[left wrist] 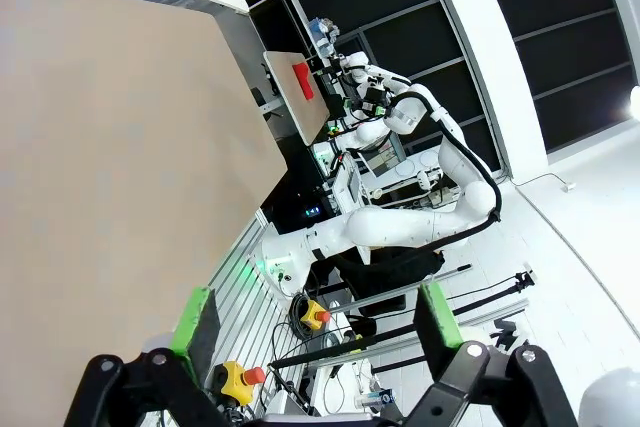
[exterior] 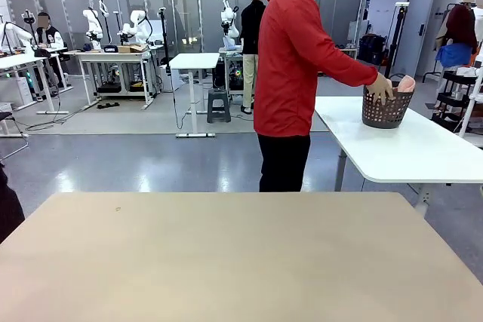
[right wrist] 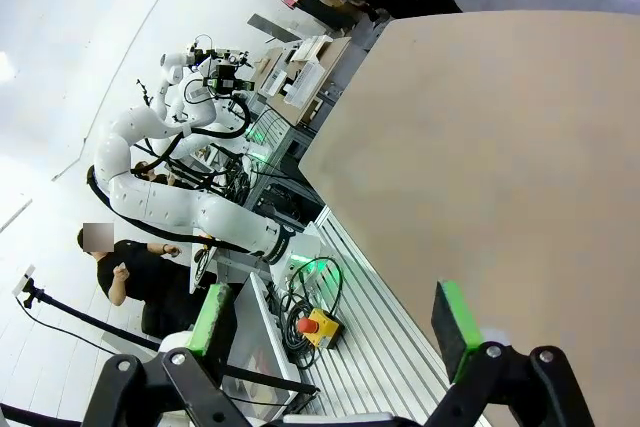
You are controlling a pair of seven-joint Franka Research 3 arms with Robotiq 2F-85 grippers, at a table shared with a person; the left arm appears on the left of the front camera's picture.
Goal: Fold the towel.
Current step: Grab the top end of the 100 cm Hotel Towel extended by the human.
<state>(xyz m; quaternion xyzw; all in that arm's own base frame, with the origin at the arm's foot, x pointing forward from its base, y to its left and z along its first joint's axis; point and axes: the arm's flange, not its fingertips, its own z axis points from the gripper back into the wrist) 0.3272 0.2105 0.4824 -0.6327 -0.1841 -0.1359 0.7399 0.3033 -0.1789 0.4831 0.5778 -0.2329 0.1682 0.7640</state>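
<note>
A corner of the pale salmon-pink towel [exterior: 407, 83] sticks out of a dark basket [exterior: 386, 109] on the white side table [exterior: 423, 148] at the right. A person in a red top [exterior: 290, 58] stands beside that table with one hand [exterior: 380, 88] on the basket's rim next to the towel. My left gripper [left wrist: 315, 322] is open with nothing between its green pads, held off the beige table's edge. My right gripper [right wrist: 335, 322] is open too, its fingers wide apart over that table's edge.
The beige table [exterior: 226, 262] in front of me is bare. Behind the person lie a grey floor, a small white table [exterior: 194, 62] and a stool [exterior: 219, 103]. Other people work at benches farther back.
</note>
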